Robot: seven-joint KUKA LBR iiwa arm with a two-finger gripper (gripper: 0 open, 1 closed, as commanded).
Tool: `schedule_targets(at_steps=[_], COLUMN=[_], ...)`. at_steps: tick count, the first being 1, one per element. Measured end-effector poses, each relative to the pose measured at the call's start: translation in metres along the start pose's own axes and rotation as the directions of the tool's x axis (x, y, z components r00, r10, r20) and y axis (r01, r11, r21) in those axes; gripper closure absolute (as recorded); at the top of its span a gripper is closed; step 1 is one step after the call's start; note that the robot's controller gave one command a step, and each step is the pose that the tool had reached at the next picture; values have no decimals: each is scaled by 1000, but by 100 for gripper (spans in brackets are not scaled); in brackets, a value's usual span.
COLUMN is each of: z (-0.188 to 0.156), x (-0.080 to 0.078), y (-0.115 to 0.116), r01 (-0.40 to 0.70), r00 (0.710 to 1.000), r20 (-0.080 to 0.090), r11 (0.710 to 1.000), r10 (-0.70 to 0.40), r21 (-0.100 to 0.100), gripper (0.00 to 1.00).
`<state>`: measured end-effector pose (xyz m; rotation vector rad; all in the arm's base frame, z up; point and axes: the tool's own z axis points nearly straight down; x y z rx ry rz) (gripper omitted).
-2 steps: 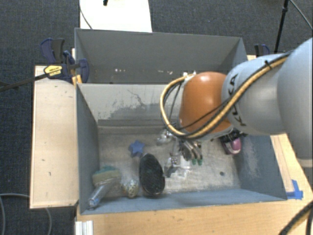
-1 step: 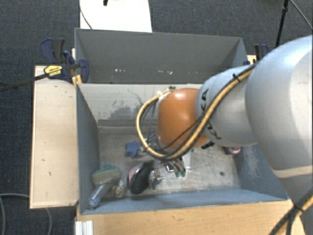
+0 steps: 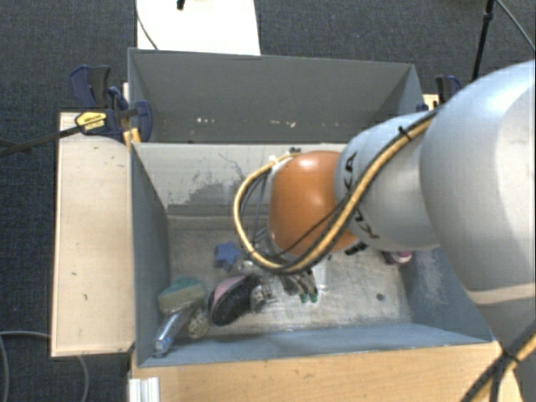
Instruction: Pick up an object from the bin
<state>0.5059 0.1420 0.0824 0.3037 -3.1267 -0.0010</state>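
Note:
My gripper (image 3: 293, 285) pokes out beneath the arm's orange cover, low over the bin floor near the front middle. Just left of it lies a dark oval thing with a pinkish edge (image 3: 234, 298), close to or touching the gripper. A small blue piece (image 3: 224, 254) sits a little further back on the left. A grey-green block (image 3: 181, 292) lies in the front left corner area.
A blue pen-like stick (image 3: 167, 333) and a small brownish bit (image 3: 198, 326) rest against the front left wall. A pink thing (image 3: 399, 258) peeks out from under the arm at the right. The arm covers the bin's middle and right.

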Motion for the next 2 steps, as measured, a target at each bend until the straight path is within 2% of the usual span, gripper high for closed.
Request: schedule_targets(at_steps=[1, 2], z=[-117, -189], x=[-2, -19], y=[11, 46], r01=[39, 391], r00=[999, 921], r20=[9, 9], r11=[999, 921], r10=[-39, -391], r21=[0, 2], gripper=[100, 100])
